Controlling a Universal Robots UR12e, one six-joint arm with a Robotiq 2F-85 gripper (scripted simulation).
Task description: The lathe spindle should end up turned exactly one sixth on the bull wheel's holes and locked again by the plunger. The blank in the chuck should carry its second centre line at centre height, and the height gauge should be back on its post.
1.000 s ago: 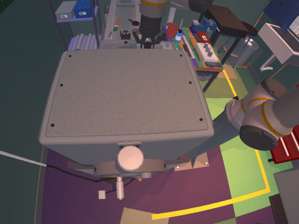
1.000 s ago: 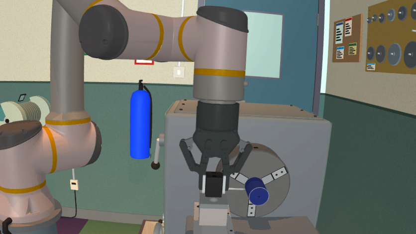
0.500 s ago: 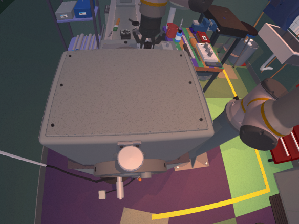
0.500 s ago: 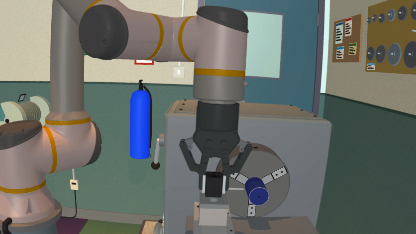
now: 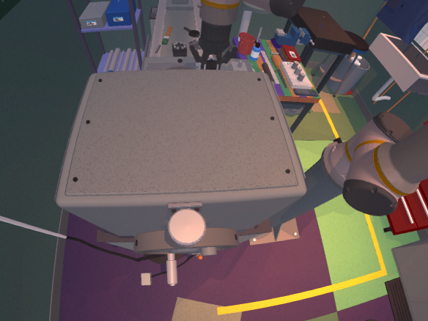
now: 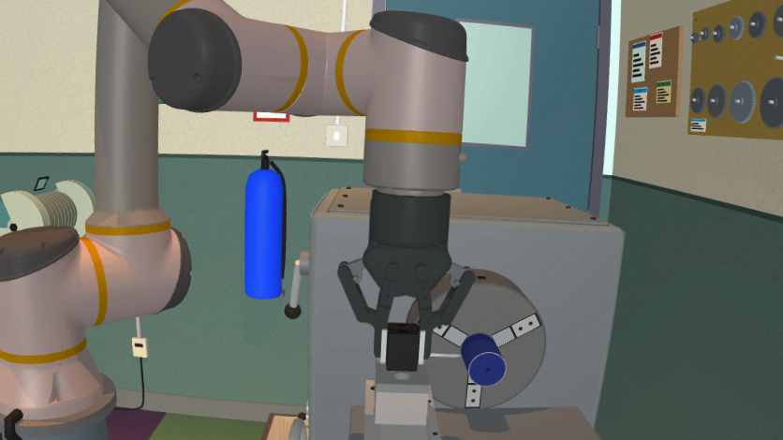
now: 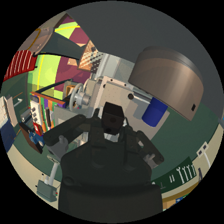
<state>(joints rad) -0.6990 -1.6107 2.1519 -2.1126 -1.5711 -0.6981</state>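
The black height gauge [image 6: 403, 346] sits just above its grey post block [image 6: 401, 402], left of the blue blank [image 6: 483, 362] in the three-jaw chuck [image 6: 487, 339]. The gauge is held in my closed gripper [image 6: 403, 350], and its thin scriber [image 6: 443, 355] points toward the blank. In the wrist camera the gauge [image 7: 113, 119] shows between the fingers, with the blank [image 7: 154, 112] and chuck [image 7: 169, 79] to the right. At the far end of the headstock [image 5: 179, 135] the bull wheel [image 5: 187, 240] and plunger [image 5: 172, 270] sit below a round cap [image 5: 186, 227].
Behind the lathe stand a wall with a blue extinguisher [image 6: 264, 232] and a door. My arm's shoulder stands right of the headstock. A cluttered workbench [image 5: 289, 73] stands beside the bed, and a handwheel [image 7: 76, 96] is left of the post.
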